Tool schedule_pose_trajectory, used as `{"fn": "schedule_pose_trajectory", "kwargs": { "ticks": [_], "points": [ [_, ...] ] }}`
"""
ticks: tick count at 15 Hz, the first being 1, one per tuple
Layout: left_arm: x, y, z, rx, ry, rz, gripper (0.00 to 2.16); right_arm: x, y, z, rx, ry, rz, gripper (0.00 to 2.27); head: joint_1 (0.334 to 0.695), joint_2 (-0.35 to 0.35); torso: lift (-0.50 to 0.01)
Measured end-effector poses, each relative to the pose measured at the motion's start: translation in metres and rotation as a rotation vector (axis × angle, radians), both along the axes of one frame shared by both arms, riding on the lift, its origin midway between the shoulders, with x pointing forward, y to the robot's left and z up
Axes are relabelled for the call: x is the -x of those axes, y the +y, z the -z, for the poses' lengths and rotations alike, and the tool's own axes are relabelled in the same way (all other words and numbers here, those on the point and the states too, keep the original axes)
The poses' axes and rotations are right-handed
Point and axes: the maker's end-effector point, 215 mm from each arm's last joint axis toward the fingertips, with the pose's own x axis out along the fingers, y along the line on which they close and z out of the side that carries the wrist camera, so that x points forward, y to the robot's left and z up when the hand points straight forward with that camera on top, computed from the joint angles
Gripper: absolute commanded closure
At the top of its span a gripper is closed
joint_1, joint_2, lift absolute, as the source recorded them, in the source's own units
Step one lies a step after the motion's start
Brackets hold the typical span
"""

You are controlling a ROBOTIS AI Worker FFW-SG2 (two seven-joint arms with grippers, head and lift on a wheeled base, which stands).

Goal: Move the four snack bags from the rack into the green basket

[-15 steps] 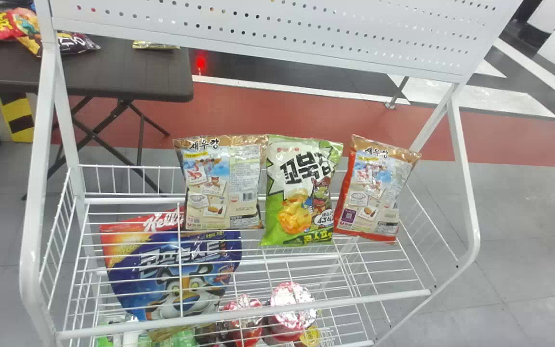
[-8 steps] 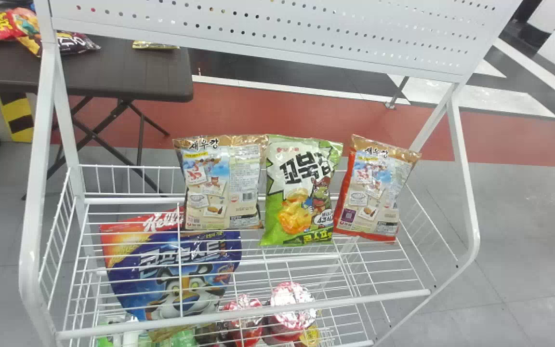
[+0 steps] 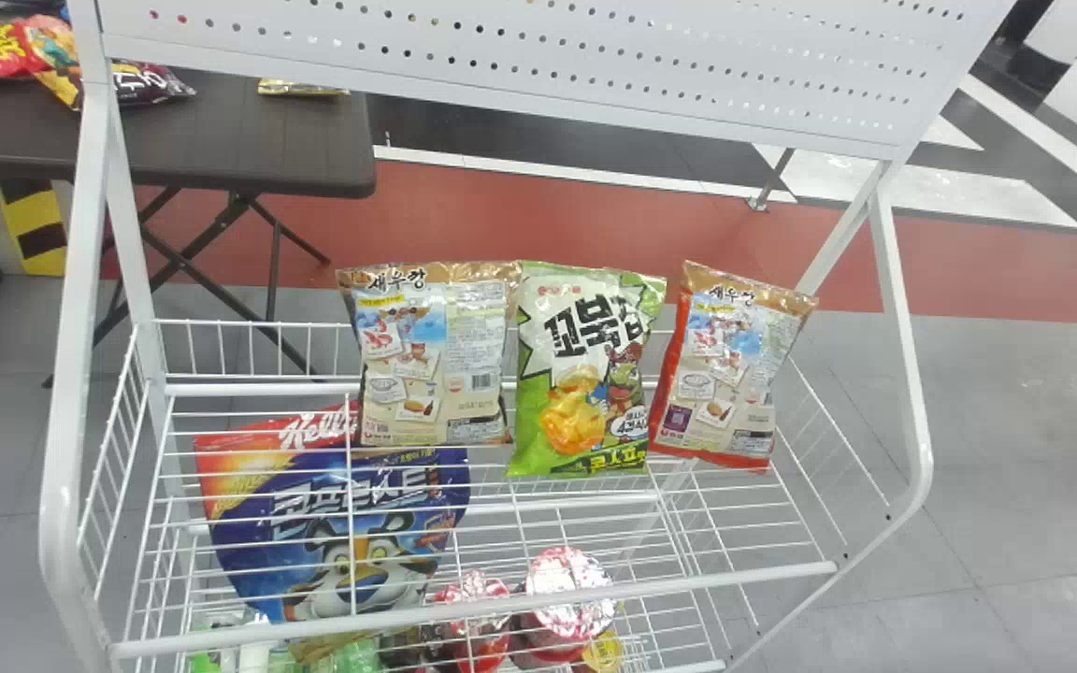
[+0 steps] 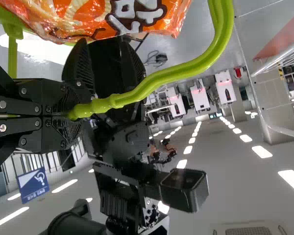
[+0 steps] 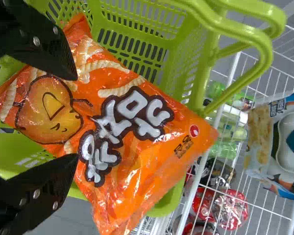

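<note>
Head view shows rack (image 3: pixel 735 579); right wrist, orange bag (image 5: pixel 157 159).

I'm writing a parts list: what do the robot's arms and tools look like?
Both the left tool and right tool are black, with silver screws; the left one's pads are ribbed. The right arm is black too, with chunky, angular housings.
</note>
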Motion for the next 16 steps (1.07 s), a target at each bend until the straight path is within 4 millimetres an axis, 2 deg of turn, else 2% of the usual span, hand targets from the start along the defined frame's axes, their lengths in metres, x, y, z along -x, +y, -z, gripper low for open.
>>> {"fn": "schedule_pose_trajectory", "kwargs": {
  "ticks": [3, 9, 11, 13, 16],
  "points": [
    [0.001, 0.000, -0.001, 0.001, -0.002, 0.001, 1.61, -0.004, -0.002, 0.012, 0.008, 0.008, 0.005, 0.06, 0.695, -0.350, 0.000],
    [0.003, -0.001, -0.005, -0.010, -0.005, 0.008, 1.61, -0.023, 0.029, 0.056, -0.038, -0.007, -0.042, 0.06, 0.695, -0.350, 0.000],
    [0.004, -0.001, -0.007, -0.009, -0.006, 0.008, 1.61, -0.023, 0.036, 0.068, -0.047, 0.008, -0.055, 0.06, 0.695, -0.350, 0.000],
    [0.005, -0.001, -0.007, -0.011, -0.005, 0.008, 1.61, -0.027, 0.041, 0.060, -0.066, -0.028, -0.056, 0.07, 0.695, -0.350, 0.000],
    [0.005, -0.002, -0.007, -0.011, -0.002, 0.008, 1.61, -0.039, 0.027, 0.013, -0.083, -0.116, -0.013, 0.07, 0.695, -0.350, 0.000]
  ]
}}
